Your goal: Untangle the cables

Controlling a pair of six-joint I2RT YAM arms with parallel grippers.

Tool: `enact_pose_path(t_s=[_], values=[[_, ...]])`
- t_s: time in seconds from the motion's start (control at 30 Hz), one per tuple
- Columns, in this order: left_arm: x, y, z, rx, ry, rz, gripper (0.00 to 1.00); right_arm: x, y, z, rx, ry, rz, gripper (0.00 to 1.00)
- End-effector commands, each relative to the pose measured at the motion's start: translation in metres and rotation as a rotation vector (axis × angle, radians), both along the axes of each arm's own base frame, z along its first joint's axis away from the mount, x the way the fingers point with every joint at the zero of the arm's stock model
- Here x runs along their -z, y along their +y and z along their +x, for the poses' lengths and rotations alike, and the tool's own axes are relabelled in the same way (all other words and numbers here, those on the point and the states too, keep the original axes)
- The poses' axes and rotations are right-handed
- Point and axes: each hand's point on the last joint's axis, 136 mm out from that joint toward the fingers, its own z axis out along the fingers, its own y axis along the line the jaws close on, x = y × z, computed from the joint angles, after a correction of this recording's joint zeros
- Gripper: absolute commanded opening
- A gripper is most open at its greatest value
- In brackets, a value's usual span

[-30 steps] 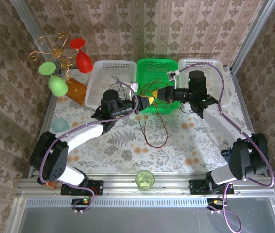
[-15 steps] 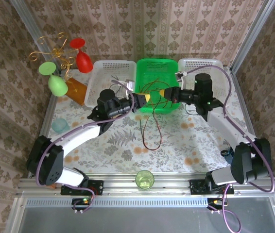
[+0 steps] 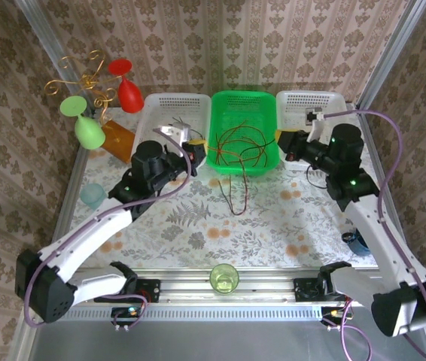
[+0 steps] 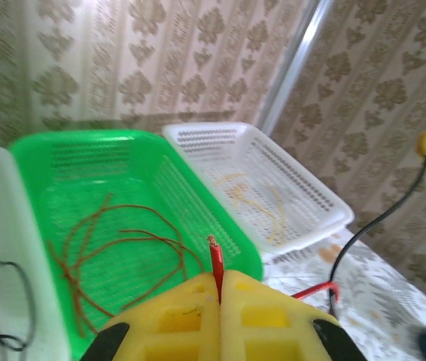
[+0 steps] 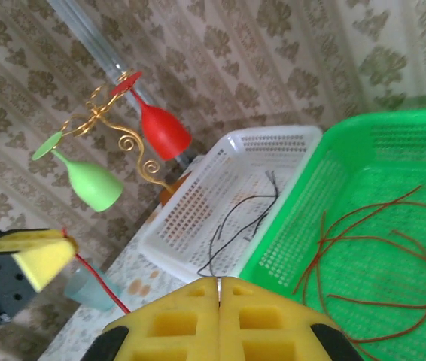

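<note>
The left gripper (image 4: 219, 280) was pinched shut on the end of a red cable (image 4: 214, 254), which stuck up between its pads. Just ahead of it, more red cables (image 4: 123, 244) lay looped in the green basket (image 4: 85, 140). The right gripper (image 5: 219, 284) was clamped tight too, with a black cable (image 4: 375, 222) trailing down from it.

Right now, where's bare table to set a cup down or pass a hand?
Bare table: between the green cup and the loop of the red cable; also right of that loop, up to the right arm. Crowded: the back row, where the left gripper pinches the red cable beside the green basket and a black cable runs to the right gripper.
</note>
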Motion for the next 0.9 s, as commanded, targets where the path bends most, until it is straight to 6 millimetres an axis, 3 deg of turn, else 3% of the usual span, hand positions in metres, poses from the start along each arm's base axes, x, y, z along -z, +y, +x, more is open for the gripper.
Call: enact_pose_path(t_s=[0.0, 0.17, 0.3, 0.53, 0.87], values=[[-0.012, 0.034, 0.005, -0.161, -0.079, 0.118, 0.0, 0.0, -0.029, -0.002, 0.159, -0.017, -0.079, 0.0], [-0.028, 0.063, -0.001, -0.268, -0.145, 0.187, 0.0, -0.01, -0.066, -0.011, 0.363, -0.056, -0.129, 0.0], [-0.036, 0.098, -0.004, -0.41, -0.179, 0.244, 0.0, -0.011, -0.093, -0.019, 0.495, -0.058, -0.178, 0.0], [-0.039, 0.167, -0.017, -0.647, -0.175, 0.3, 0.0, -0.008, -0.131, -0.032, 0.663, -0.042, -0.217, 0.0], [-0.034, 0.234, -0.033, -0.811, -0.082, 0.355, 0.0, -0.012, -0.178, -0.048, 0.861, -0.035, -0.26, 0.0]])
